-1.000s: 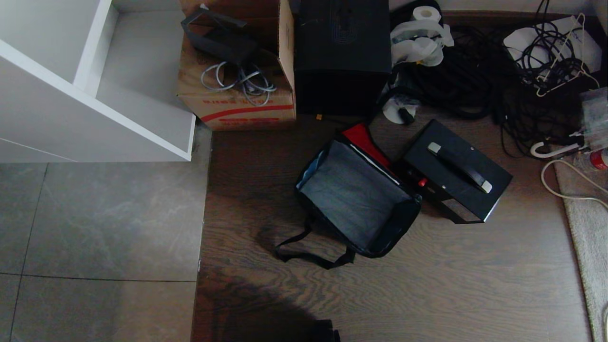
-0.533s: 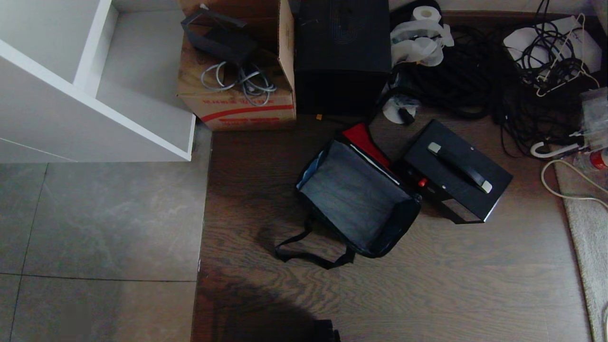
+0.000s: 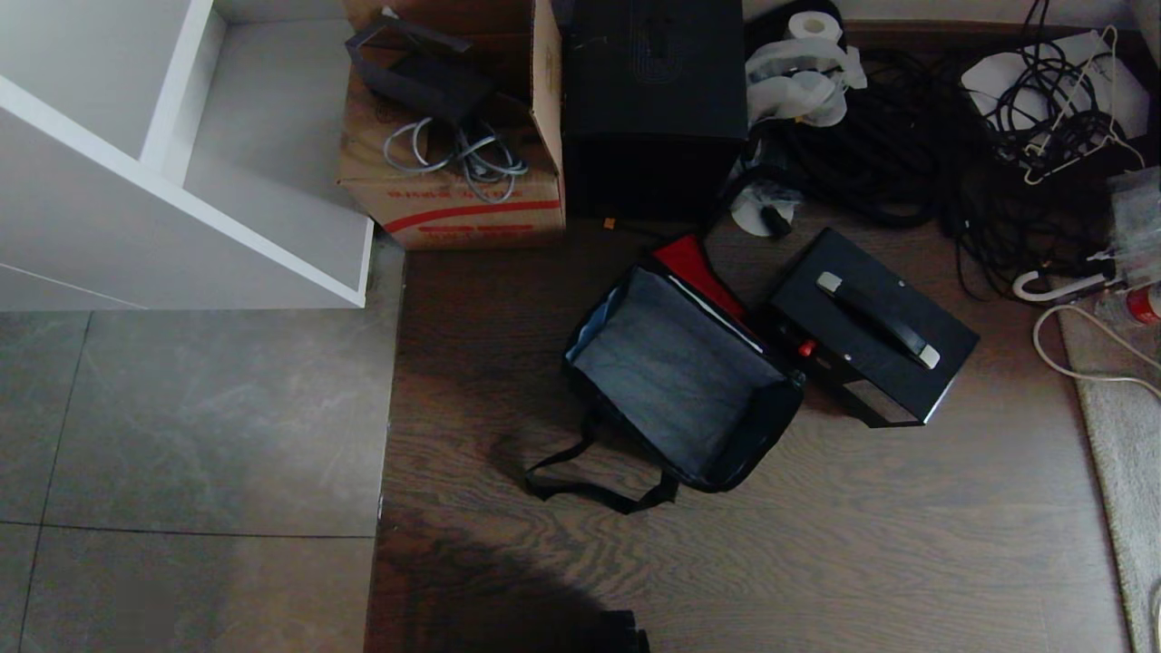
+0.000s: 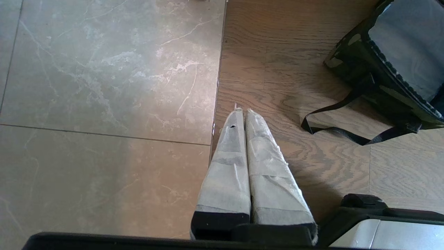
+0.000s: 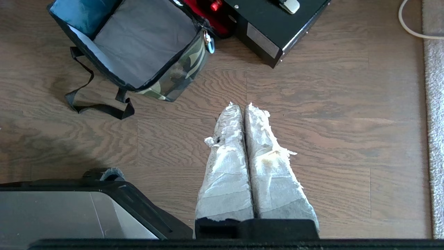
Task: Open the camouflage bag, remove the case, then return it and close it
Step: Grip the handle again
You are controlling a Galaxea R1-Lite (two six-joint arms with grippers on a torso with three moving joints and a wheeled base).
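Right gripper (image 5: 241,106), tape-wrapped fingers pressed together, empty, hangs over the brown wood-grain floor (image 5: 329,139), well short of the work. Left gripper (image 4: 241,111) likewise closed and empty, parked above the seam where wood meets grey tile (image 4: 104,86).

Boxy soft camouflage bag (image 3: 680,381) stands open on the wood, grey lining showing, red lid panel flopped back, black strap trailing. Black rigid rectangular case (image 3: 871,326) sits on the floor touching the bag's far side.

Case looks stiff, probably heavy; the flat top handle (image 3: 875,319) is the obvious hold. Bag walls are soft and may sag.
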